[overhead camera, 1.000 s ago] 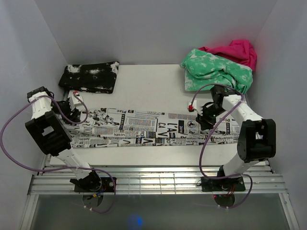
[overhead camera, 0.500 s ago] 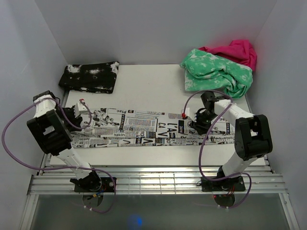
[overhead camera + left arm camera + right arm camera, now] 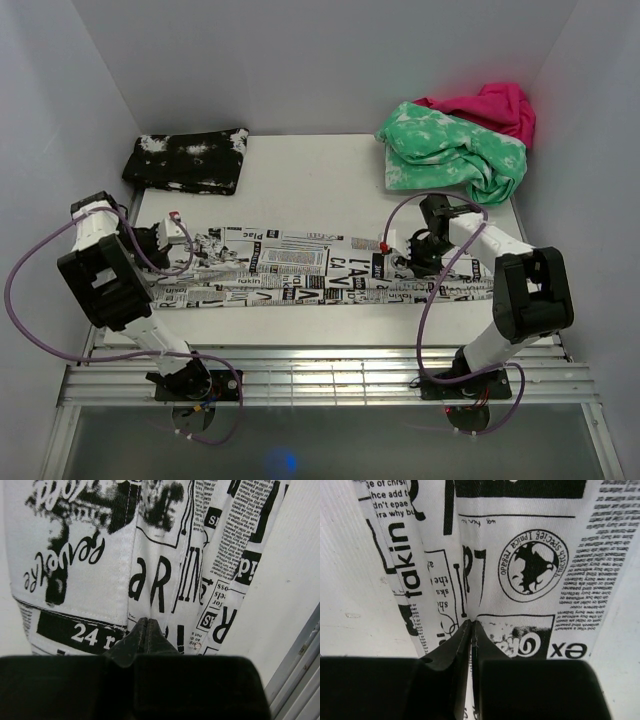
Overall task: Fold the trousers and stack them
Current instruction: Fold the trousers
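Note:
The trousers (image 3: 300, 265), white with black newspaper print, lie as a long strip across the table from left to right. My left gripper (image 3: 188, 247) sits low on their left end, where the cloth is bunched. In the left wrist view its fingertips (image 3: 146, 621) are pressed together on a crease of the printed cloth (image 3: 165, 555). Right of the strip's middle, my right gripper (image 3: 392, 262) rests on the cloth. The right wrist view shows its jaws (image 3: 471, 622) shut, with a ridge of the trousers (image 3: 530, 570) pinched between the tips.
A black white-speckled folded garment (image 3: 187, 160) lies at the back left. A green-and-white garment (image 3: 450, 150) and a pink one (image 3: 495, 105) are piled at the back right. White walls enclose three sides. A slatted metal rail (image 3: 320, 375) runs along the near edge.
Both grippers have gone from open to shut on the trousers. The right gripper came down a little. The cloth at the left end has bunched up by the left gripper.

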Controlling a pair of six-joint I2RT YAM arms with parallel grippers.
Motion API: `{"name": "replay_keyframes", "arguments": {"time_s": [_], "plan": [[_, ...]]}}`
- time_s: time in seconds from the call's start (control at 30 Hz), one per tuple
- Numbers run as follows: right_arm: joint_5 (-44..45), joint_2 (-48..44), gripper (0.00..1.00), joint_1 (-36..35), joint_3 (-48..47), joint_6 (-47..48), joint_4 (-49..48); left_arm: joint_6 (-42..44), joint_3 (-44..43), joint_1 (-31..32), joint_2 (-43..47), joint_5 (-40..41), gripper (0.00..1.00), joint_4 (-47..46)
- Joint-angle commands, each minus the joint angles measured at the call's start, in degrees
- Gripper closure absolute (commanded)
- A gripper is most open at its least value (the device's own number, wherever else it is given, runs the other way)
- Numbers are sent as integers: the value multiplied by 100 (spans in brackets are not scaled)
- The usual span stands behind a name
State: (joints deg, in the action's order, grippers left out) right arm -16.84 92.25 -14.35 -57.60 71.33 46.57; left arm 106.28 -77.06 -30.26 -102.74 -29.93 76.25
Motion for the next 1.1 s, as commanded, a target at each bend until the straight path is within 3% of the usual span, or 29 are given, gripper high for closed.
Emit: {"name": "replay_keyframes", "arguments": {"time_s": [0.0,0.33,0.6,0.87,1.0,1.07], "plan": [[-56,-496,92,55,-207,92,195,165,77,-41,728,-354,100,127],[119,-1253,92,643,284,627,186,534,788,-673,1941,-821,100,-373],[181,-1692,92,793,1031,795,-165,1105,1614,-1648,2029,-777,100,-558],[252,-1974,92,785,1585,970,-280,1649,2685,-1878,2285,-488,100,-603],[199,-2158,92,785,1691,1006,-306,1511,2732,-1922,2320,-609,100,-611],[190,-2185,92,785,1682,1006,-297,1422,2513,-1940,2320,-952,79,-384]]}}
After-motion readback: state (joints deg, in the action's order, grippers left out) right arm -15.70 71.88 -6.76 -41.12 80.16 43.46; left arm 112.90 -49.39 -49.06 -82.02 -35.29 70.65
